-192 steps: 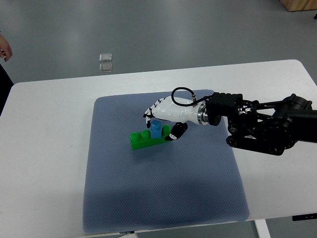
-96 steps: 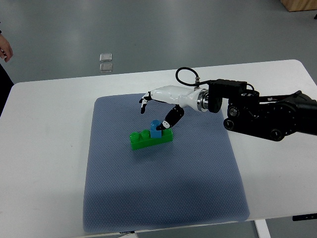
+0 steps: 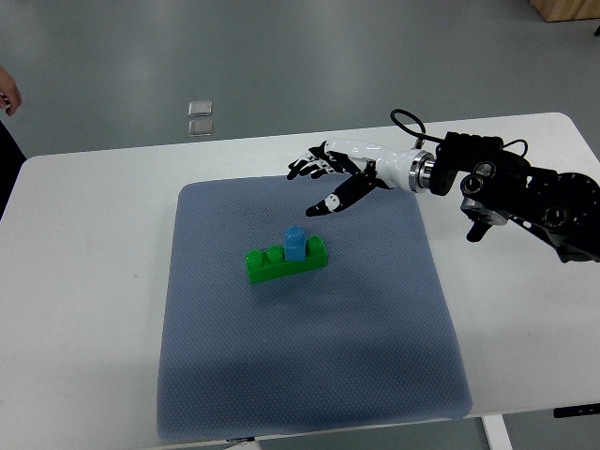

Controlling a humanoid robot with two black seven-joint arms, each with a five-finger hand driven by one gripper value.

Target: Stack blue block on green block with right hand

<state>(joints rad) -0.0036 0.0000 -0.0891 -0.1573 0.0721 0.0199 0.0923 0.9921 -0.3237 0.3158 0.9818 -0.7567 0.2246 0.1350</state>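
Right hand: white glossy shell over the back and palm, black segmented fingers with small white marks along the joints. Thumb black with a white patch near its tip.

Wrist: silver metal ring between the white shell and a black cylindrical collar.

Cable: thin, black, loops up from the wrist area and runs back into the collar.

Forearm: matte black, blocky, built from open linkages and rods; round pivot housings with pale centres visible at several joints; ribbed black section just behind the collar.

Person: at the left edge, dark sleeve or garment; little else in view.
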